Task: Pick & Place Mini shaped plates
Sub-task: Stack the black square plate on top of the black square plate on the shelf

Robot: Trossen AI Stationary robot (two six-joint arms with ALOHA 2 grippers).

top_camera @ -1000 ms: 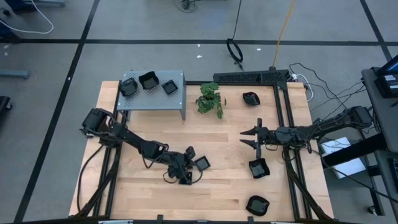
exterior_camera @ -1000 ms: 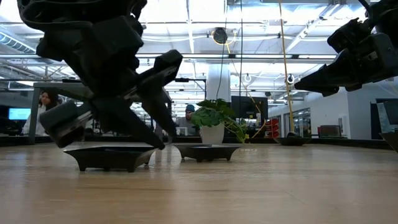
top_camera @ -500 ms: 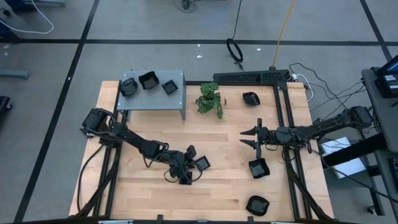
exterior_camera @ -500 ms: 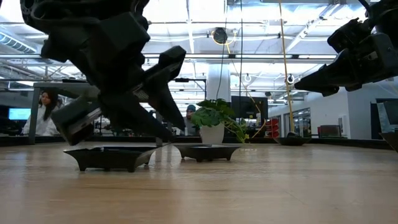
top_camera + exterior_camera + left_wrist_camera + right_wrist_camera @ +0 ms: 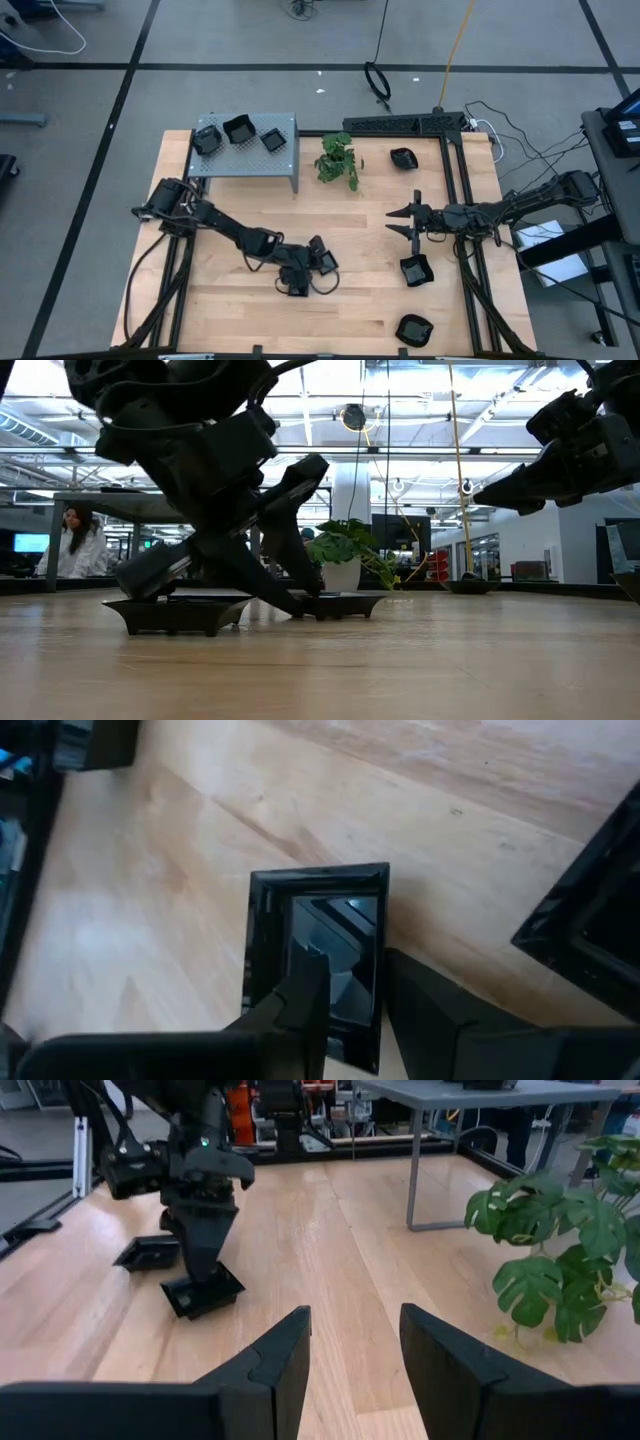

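Left arm closes in on a mini plate near the middle of the table

From above, the left gripper (image 5: pixel 309 262) sits over two black plates (image 5: pixel 325 262); the right gripper (image 5: pixel 402 220) hangs parted and empty near another plate (image 5: pixel 415 270), with three more on the grey shelf (image 5: pixel 245 160). At table level, fingers straddle the far plate's (image 5: pixel 335 603) rim, spread apart. The left wrist shows one finger (image 5: pixel 300 1010) inside the square plate (image 5: pixel 318 935), nothing yet gripped; the glossy rim could slip, or nudge its neighbour (image 5: pixel 590 935)
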